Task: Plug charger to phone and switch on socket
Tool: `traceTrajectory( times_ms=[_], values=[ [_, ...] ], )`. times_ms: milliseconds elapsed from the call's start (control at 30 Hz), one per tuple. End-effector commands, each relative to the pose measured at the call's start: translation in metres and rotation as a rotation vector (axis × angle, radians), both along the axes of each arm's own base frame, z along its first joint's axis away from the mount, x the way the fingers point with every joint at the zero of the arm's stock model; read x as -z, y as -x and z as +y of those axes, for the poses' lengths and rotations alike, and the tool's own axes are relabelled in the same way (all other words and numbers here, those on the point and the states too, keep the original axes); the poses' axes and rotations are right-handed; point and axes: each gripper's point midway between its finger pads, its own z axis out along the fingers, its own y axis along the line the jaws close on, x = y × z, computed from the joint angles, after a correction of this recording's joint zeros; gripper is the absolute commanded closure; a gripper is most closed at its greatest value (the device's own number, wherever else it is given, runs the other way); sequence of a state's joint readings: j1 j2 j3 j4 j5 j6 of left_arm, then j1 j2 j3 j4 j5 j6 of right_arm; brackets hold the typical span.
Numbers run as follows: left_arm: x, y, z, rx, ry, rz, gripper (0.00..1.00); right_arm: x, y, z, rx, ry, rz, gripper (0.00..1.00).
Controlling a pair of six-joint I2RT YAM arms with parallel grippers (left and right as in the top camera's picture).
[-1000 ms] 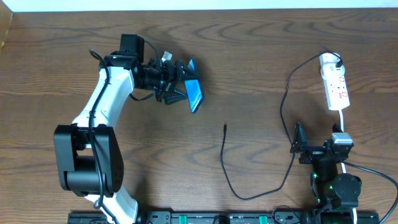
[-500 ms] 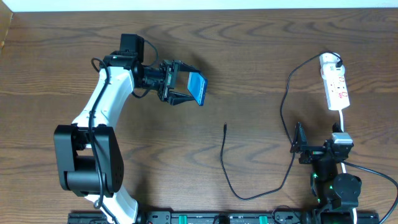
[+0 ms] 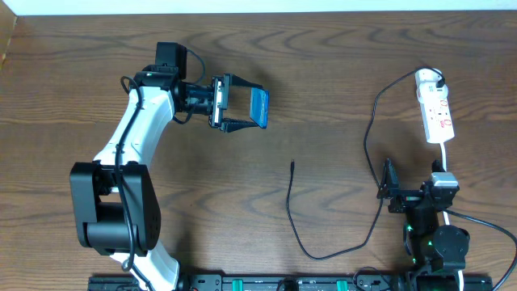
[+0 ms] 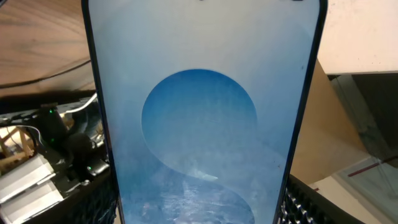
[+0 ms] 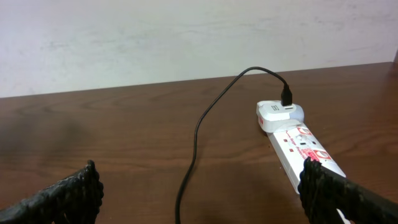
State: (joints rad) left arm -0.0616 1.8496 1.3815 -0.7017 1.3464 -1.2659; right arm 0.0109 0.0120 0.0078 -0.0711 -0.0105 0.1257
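My left gripper [image 3: 245,105] is shut on the phone [image 3: 259,108] and holds it off the table at the upper left, screen turned toward the wrist. In the left wrist view the blue screen [image 4: 199,112] fills the frame between my fingers [image 4: 305,205]. The charger cable [image 3: 291,202] lies on the table, its small tip [image 3: 292,165] free at centre. Its black plug [image 5: 286,98] sits in a white adapter on the socket [image 3: 436,113], also seen in the right wrist view [image 5: 305,149]. My right gripper [image 3: 389,192] is open and empty, low at the right, with the cable [image 5: 193,149] in front of it.
The cable loops wide from centre down toward the front edge and up to the socket at far right. The socket's white cord [image 3: 446,153] runs down beside the right arm base [image 3: 436,242]. The left arm [image 3: 129,137] spans the left side.
My left gripper has twisted at the wrist and shifted slightly right and up with the phone, which has turned from tilted to squarer. The right arm and cable have not moved.
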Motion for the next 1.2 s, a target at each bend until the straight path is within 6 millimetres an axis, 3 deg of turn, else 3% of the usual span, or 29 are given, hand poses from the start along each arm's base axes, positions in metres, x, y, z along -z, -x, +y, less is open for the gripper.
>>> traceTrajectory(
  times_ms=[0, 1167],
  values=[
    [-0.0246, 0.0016, -0.0024, 0.010, 0.060, -0.004, 0.93, 0.0006, 0.0003, 0.0016, -0.004, -0.008, 0.000, 0.01],
    [-0.0246, 0.0017, -0.0026, 0.000, 0.062, 0.040, 0.93, 0.0008, 0.0003, 0.0016, -0.004, -0.008, 0.000, 0.01]
  ],
)
